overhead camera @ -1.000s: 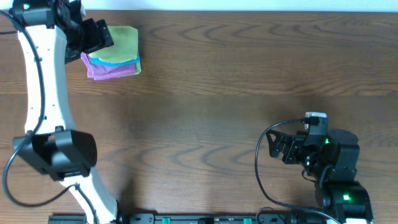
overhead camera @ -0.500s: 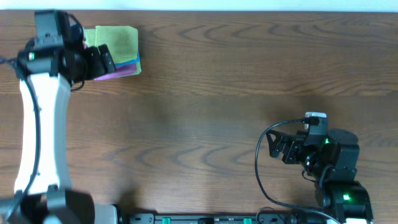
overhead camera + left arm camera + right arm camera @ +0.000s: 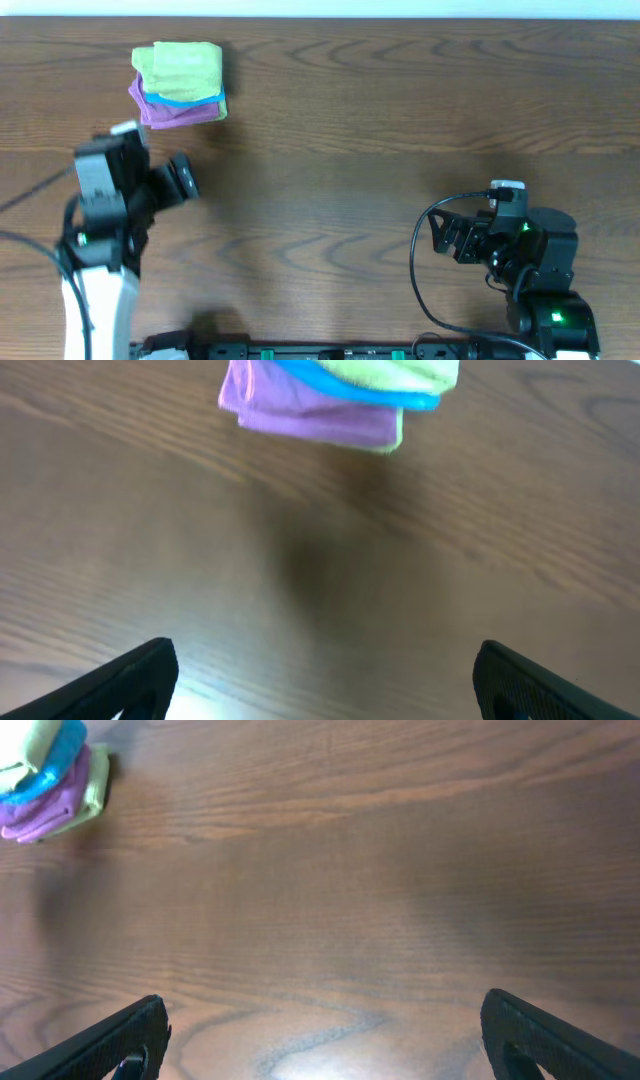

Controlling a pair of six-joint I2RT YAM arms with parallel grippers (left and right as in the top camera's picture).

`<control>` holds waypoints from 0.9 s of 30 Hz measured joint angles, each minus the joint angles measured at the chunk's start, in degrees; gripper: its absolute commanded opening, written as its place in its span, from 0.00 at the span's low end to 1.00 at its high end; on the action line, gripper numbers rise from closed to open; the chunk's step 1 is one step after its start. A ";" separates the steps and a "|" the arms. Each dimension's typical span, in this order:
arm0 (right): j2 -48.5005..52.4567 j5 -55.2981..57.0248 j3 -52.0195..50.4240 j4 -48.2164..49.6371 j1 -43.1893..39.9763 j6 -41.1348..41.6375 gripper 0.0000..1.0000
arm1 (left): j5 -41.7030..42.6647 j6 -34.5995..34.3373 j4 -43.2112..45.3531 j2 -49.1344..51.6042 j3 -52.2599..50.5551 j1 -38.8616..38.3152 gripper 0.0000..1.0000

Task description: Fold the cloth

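Observation:
The lime-green cloth point(image 3: 181, 68) lies folded on top of a stack at the table's far left, over a bright blue cloth point(image 3: 196, 98) and a purple cloth point(image 3: 168, 111). The stack also shows in the left wrist view point(image 3: 330, 390) and in the right wrist view point(image 3: 45, 775). My left gripper point(image 3: 185, 180) is open and empty, some way in front of the stack. My right gripper point(image 3: 440, 235) is open and empty at the near right, far from the cloths.
The wooden table point(image 3: 350, 140) stretches between the arms. The right arm's black cable point(image 3: 420, 270) loops beside its base at the near right.
My left arm has drawn back from the stack toward the near left, and its gripper no longer touches the cloths. The lime-green cloth stays on top. The right arm has not moved.

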 measured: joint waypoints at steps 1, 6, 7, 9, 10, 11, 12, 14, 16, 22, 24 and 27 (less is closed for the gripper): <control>0.00 0.02 -0.02 -0.02 0.00 -0.02 0.99 | 0.00 0.00 0.63 -2.10 -2.29 0.00 0.96; 0.00 0.02 -0.04 -0.02 0.00 0.00 0.99 | 0.00 -0.02 1.38 -14.12 -13.79 0.00 0.95; 0.00 0.02 -0.04 -0.02 0.00 0.00 0.99 | -0.02 -0.04 1.46 -16.65 -15.78 0.00 0.95; 0.00 0.00 -0.04 -0.07 0.00 0.00 0.99 | -0.07 -0.02 1.27 -20.46 -18.67 0.00 0.95; 0.00 0.00 -0.04 -0.02 0.00 -0.02 0.99 | -0.11 -0.02 1.29 -22.67 -20.06 0.00 0.95; 0.00 0.00 -0.04 0.02 0.00 0.00 0.99 | -0.15 -0.02 1.25 -24.20 -21.07 0.00 0.95; 0.00 0.00 -0.04 -0.04 0.00 0.00 0.99 | -0.20 -0.02 1.25 -26.03 -22.23 0.00 0.96; 0.00 -0.02 -0.04 -0.02 0.00 0.00 0.99 | -0.39 -0.02 0.92 -29.03 -24.24 0.00 0.96; 0.00 0.00 -0.04 0.00 0.00 0.00 0.99 | -0.42 -0.02 0.59 -32.17 -26.43 0.00 0.95; 0.00 0.00 -0.04 -0.02 0.00 -0.02 0.99 | -0.81 0.00 -3.19 -40.37 -31.87 0.00 0.96; 0.00 0.00 -0.04 -0.02 0.00 0.00 0.99 | -1.03 0.70 -4.70 -42.62 -32.74 0.00 0.95; 0.00 0.00 -0.04 -0.02 0.00 0.00 0.99 | -1.09 2.23 -6.84 -45.16 -32.98 0.00 0.95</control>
